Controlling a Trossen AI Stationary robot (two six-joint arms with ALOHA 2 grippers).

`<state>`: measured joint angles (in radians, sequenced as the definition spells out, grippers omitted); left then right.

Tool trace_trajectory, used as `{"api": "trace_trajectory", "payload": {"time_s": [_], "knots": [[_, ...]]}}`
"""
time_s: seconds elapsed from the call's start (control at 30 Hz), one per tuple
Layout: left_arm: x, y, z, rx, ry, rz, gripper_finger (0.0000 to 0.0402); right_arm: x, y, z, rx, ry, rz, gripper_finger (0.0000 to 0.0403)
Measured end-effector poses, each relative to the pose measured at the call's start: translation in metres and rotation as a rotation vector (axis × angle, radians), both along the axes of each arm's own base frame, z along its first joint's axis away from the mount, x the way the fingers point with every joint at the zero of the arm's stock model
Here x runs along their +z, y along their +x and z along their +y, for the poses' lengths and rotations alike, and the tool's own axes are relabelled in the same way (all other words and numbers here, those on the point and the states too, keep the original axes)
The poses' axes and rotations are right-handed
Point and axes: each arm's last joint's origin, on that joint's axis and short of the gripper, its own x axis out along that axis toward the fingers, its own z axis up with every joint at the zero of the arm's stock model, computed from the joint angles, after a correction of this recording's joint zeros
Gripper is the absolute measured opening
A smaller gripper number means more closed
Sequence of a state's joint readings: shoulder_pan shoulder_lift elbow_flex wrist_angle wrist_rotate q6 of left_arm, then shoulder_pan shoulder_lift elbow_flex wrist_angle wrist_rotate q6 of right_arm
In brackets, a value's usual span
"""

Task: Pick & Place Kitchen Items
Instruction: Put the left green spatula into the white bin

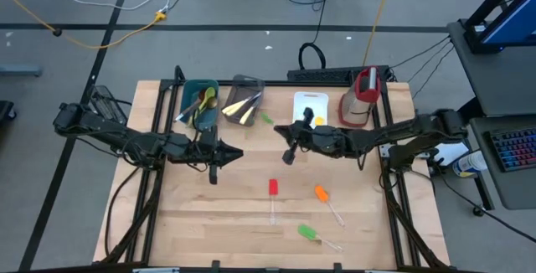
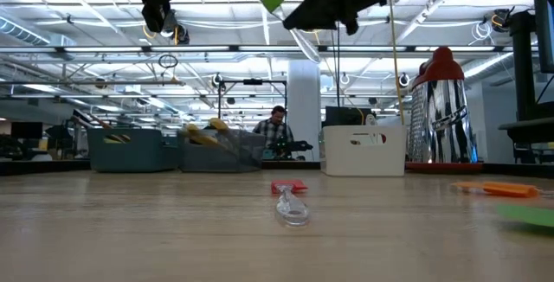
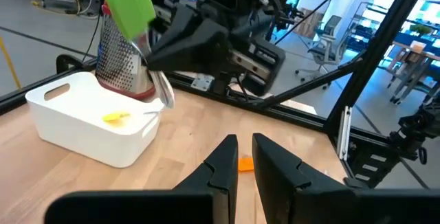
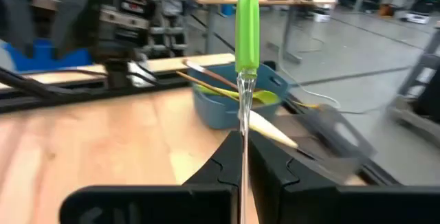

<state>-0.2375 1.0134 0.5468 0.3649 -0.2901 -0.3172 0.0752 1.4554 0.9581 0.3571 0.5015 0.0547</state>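
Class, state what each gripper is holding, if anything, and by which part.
Right gripper: green spatula, pinched by its clear handle. Left gripper: holds nothing.

left pincer [image 1: 213, 172] near-closed (raised) | right pincer [image 1: 289, 156] clamped, raised

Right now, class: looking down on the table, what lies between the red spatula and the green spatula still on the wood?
Only bare table in the high view; the red spatula and green spatula have nothing between them.
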Motion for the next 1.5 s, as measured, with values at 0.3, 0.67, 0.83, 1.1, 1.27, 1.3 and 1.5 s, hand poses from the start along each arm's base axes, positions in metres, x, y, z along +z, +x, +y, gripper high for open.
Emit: {"api": "trace_trajectory", "payload": {"time_s": [0.3, 0.67, 0.83, 1.1, 1.27, 1.3, 1.5], "knots": [[0.0, 0.0, 0.0, 0.001, -0.001, 0.004, 0.0044, 0.004, -0.014, -0.021, -0.115, -0.011, 0.09, 0.0005], [-0.001, 0.0, 0.0, 0.001, 0.002, 0.014, 0.0044, -0.009, -0.024, -0.059, -0.267, 0.059, 0.202, 0.0005], [-0.002, 0.0, 0.001, 0.027, 0.007, 0.023, 0.0044, -0.018, -0.032, -0.073, -0.351, 0.137, 0.26, 0.0005], [-0.002, 0.0, 0.002, 0.053, 0.011, 0.023, 0.0044, -0.027, -0.042, -0.089, -0.46, 0.24, 0.304, 0.0005], [-0.002, 0.0, 0.002, 0.053, 0.011, 0.023, 0.0044, -0.032, -0.048, -0.097, -0.524, 0.303, 0.303, 0.0005], [-0.002, 0.0, 0.002, 0.053, 0.011, 0.023, 0.0044, -0.035, -0.049, -0.098, -0.53, 0.307, 0.3, 0.0005], [-0.002, 0.0, 0.002, 0.053, 0.01, 0.023, 0.0044, -0.062, -0.062, -0.101, -0.58, 0.358, 0.292, 0.0005]]}}
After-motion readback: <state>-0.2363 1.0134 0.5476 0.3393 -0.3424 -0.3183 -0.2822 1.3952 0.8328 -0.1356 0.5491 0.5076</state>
